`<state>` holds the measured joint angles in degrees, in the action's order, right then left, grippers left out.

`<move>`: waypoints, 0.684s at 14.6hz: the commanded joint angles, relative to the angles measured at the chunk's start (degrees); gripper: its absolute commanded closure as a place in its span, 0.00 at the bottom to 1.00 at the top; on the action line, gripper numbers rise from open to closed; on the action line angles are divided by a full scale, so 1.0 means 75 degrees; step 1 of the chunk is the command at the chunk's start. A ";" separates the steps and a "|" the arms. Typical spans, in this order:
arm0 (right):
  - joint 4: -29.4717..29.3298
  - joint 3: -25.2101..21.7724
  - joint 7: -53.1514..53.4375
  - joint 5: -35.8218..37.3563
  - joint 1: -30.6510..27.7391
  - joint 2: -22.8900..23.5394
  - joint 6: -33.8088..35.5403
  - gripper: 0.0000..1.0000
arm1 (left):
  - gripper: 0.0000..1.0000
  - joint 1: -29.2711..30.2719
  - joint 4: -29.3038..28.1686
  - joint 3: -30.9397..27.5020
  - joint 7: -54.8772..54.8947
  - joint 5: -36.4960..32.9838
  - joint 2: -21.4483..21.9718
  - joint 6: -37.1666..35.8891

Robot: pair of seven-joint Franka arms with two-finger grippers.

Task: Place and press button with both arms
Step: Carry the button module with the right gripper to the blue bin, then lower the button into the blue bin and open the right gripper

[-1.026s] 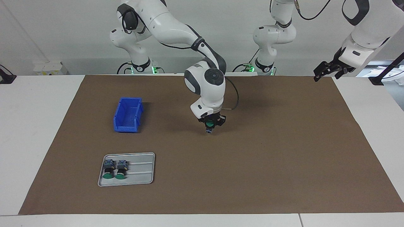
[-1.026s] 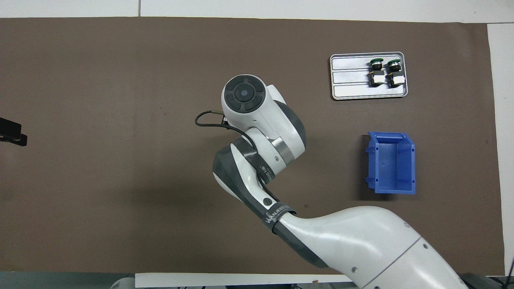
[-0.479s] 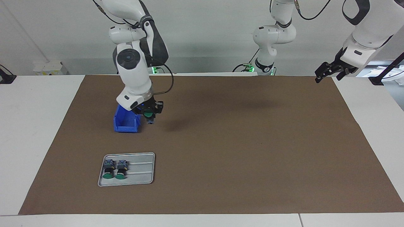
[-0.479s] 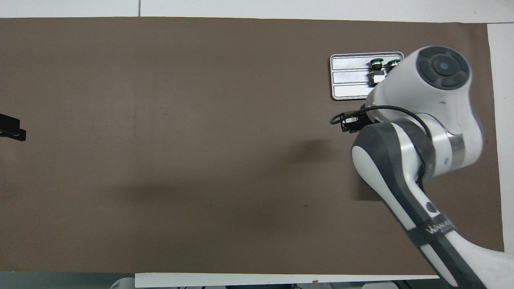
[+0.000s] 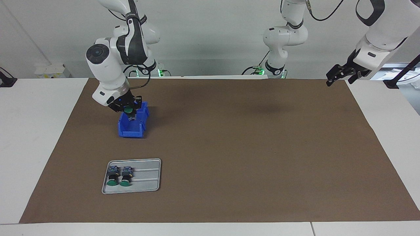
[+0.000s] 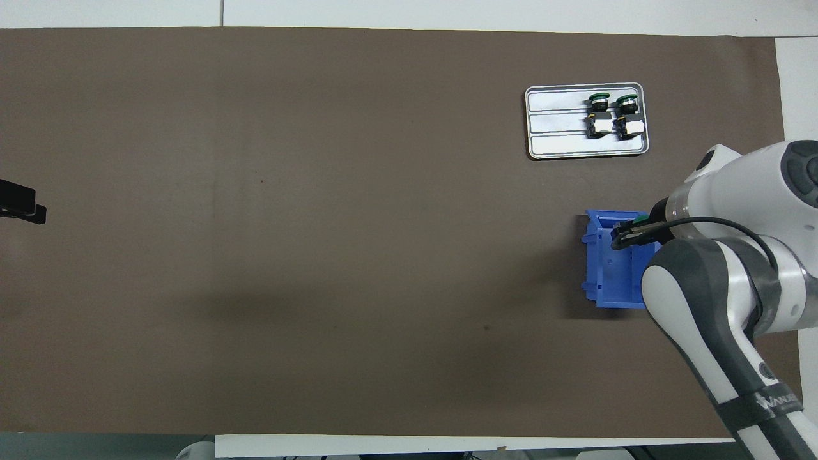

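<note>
Clamped on the button (image 5: 130, 111), green cap up, the right gripper (image 5: 130, 110) has swung from mid-mat to directly above the blue bin (image 5: 132, 126), suggesting a drop there, while the left gripper (image 5: 341, 74), fingers wide open, waits far off.

White table (image 5: 32, 131), brown mat (image 5: 246, 147), blue bin (image 5: 133, 126), tray (image 5: 146, 178)
</note>
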<state>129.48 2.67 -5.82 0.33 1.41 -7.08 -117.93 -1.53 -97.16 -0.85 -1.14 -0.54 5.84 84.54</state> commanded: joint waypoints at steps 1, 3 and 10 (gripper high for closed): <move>0.0688 0.0090 -0.0208 0.0015 -0.0269 -0.0357 -0.0378 1.00 | 0.00 -0.0007 -0.0065 0.0008 -0.0023 0.0083 0.0053 0.0061; 0.0712 0.0090 -0.0303 0.0015 -0.0364 -0.0345 -0.0390 1.00 | 0.00 -0.0018 -0.0042 0.0032 -0.0047 0.0083 0.0041 0.0060; 0.1192 0.0090 -0.0232 0.0015 -0.0364 0.0111 -0.1292 1.00 | 0.00 0.0005 -0.0054 0.0032 -0.0047 0.0083 0.0041 0.0072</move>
<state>137.05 2.70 -6.61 0.33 -0.43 -6.56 -125.67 -1.68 -97.16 -0.71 -1.14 -0.47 5.84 84.54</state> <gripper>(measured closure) 0.639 0.000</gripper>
